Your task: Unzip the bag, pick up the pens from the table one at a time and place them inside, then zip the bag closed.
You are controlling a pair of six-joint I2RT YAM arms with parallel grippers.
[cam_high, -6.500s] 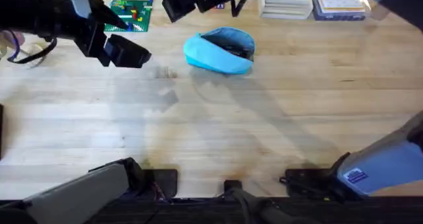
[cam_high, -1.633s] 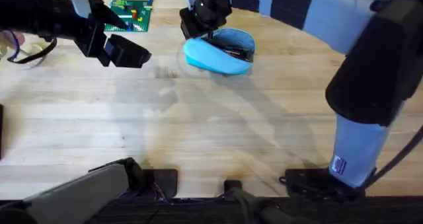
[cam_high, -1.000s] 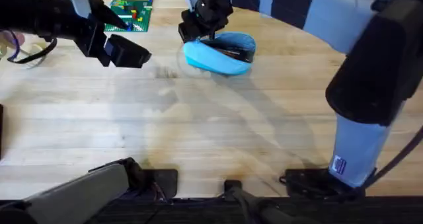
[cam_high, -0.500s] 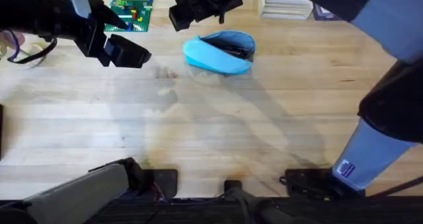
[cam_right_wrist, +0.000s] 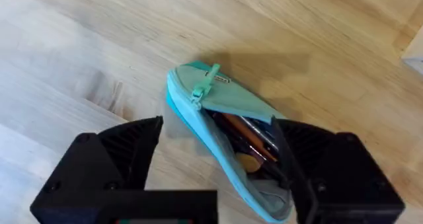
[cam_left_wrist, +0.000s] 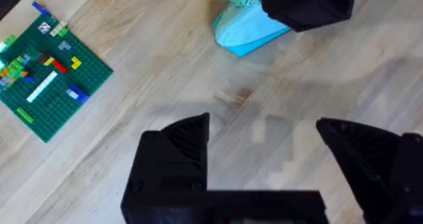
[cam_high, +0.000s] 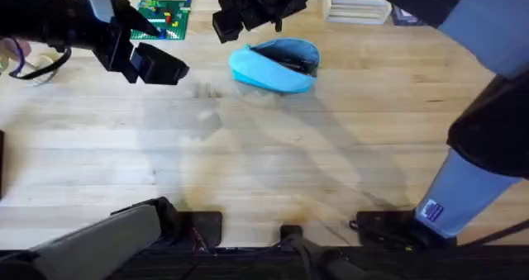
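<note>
The light blue bag (cam_high: 273,68) lies on the far middle of the table (cam_high: 314,164), its zipper open along the top. In the right wrist view the bag (cam_right_wrist: 225,105) gapes, with its zipper pull (cam_right_wrist: 203,85) at one end. An orange pen (cam_right_wrist: 250,133) and dark shapes lie inside it. My right gripper (cam_high: 235,20) hovers open above and just beyond the bag's left end, holding nothing (cam_right_wrist: 218,128). My left gripper (cam_high: 161,65) hangs open over the table left of the bag, empty (cam_left_wrist: 264,128). Its wrist view shows the bag (cam_left_wrist: 248,29) farther off.
A green brick baseplate (cam_high: 165,16) with small bricks lies at the far left, also seen from the left wrist (cam_left_wrist: 46,78). Clear boxes (cam_high: 357,3) stand at the far right. A cable (cam_high: 33,64) lies at the left edge.
My right gripper has risen from the bag's left end and drawn back toward the far edge, empty. The bag stays open and in place. The left arm has not moved.
</note>
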